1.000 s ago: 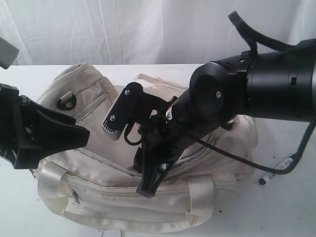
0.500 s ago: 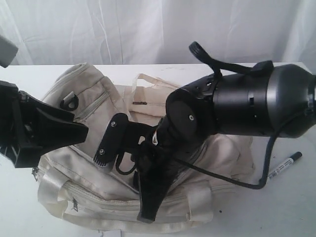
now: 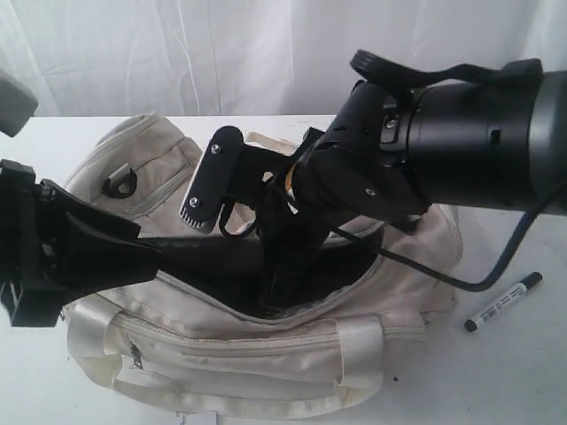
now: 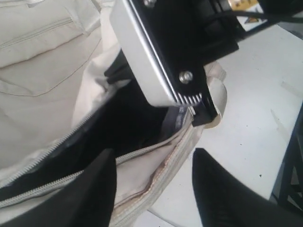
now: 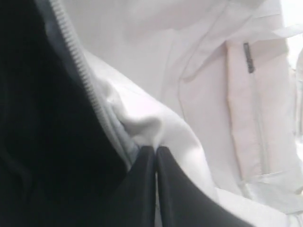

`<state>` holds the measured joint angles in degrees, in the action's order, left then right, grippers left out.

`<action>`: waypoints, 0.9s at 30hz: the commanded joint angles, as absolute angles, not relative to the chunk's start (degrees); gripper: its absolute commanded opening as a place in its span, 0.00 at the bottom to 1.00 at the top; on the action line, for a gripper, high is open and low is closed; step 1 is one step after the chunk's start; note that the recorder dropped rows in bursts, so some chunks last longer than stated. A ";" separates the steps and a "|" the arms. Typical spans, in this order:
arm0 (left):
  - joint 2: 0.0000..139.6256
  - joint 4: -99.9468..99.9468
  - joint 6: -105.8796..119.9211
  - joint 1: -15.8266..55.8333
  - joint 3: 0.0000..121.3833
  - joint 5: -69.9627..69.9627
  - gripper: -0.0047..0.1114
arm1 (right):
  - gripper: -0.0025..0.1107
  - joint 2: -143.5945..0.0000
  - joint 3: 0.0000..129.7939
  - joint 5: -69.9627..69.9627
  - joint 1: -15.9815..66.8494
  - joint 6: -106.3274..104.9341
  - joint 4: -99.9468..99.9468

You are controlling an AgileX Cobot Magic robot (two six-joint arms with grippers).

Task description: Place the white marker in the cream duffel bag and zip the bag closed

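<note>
The cream duffel bag (image 3: 221, 354) lies across the white table with its top zipper parted and a dark inside showing. My right gripper (image 3: 279, 297) reaches down into that opening. In the right wrist view its jaws are shut on a fold of bag fabric (image 5: 142, 125) beside the grey zipper teeth (image 5: 80, 71), the right gripper (image 5: 156, 150) pinching it. My left gripper (image 3: 133, 252) is at the bag's left end, and the left gripper (image 4: 152, 158) stands open over the zipper edge (image 4: 142, 151), holding nothing. The white marker (image 3: 505, 301) lies on the table right of the bag.
The right arm's silver camera bracket (image 3: 213, 177) hangs over the bag's middle and fills much of the left wrist view (image 4: 156, 61). Bare table (image 3: 496, 381) lies to the right of the bag. A white curtain (image 3: 221, 53) closes the back.
My right gripper has shut on the bag's edge by the zipper, and the dark inside shows. The left gripper stays open in place.
</note>
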<state>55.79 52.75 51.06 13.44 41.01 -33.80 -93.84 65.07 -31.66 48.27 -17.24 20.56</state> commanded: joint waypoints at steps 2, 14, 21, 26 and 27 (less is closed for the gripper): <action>55.87 53.91 51.37 13.26 40.52 -36.85 0.50 | 0.02 -92.59 67.48 -31.63 45.76 -13.17 24.63; 56.45 53.91 69.85 14.38 40.52 -39.68 0.58 | 0.02 -92.59 72.50 -30.68 41.64 -13.23 24.48; 64.05 44.81 80.93 24.03 40.52 -27.15 0.56 | 0.02 -92.70 72.50 -30.18 41.64 -13.23 23.86; 68.49 44.80 81.22 24.75 40.52 -19.92 0.56 | 0.02 -92.70 72.50 -30.18 41.64 -13.23 23.86; 69.15 44.80 81.89 24.75 40.52 -19.30 0.56 | 0.02 -92.70 72.50 -30.18 41.64 -13.23 23.86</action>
